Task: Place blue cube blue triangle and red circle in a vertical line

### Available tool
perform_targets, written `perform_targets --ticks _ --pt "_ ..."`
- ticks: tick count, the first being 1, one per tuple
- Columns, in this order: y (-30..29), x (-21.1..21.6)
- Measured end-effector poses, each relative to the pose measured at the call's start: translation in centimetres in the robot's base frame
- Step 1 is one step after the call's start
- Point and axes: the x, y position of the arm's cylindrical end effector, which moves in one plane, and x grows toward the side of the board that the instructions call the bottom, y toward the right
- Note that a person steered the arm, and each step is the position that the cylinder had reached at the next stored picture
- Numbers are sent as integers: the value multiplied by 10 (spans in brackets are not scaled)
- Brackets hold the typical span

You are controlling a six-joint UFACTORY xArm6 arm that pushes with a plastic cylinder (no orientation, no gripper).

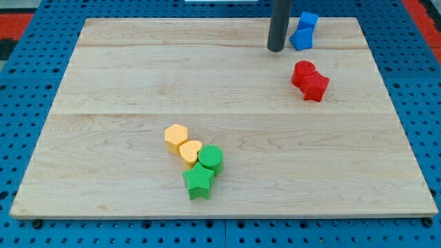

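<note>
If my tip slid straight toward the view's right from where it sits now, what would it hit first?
Most likely the lower blue block: my tip sits just to its left, a small gap between them. The other blue block lies farther up.

Looks like a robotics lab bench from my end. I see a pale wooden board [138,76] lying flat on a blue perforated base plate [34,138] with regular rows of mounting holes, typical test-rig hardware. A dark rod hangs from the view's top, my tip [275,49] down on the board. Small coloured toy blocks sit scattered on the wood. Red strips [17,24] show in the top corners beyond the blue plate.
</note>
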Motion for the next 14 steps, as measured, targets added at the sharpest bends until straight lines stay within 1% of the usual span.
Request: perform_targets --ticks 1,3,4,6,7,8,9,10,11,14 --pt "3 0" --pt "11 -30" --pt "14 -29" --pt "51 -28" --pt "56 -28" --pt "53 -28" --pt "27 -44" --pt "-15 -56" --pt "-2 -78" --pt "21 -75"
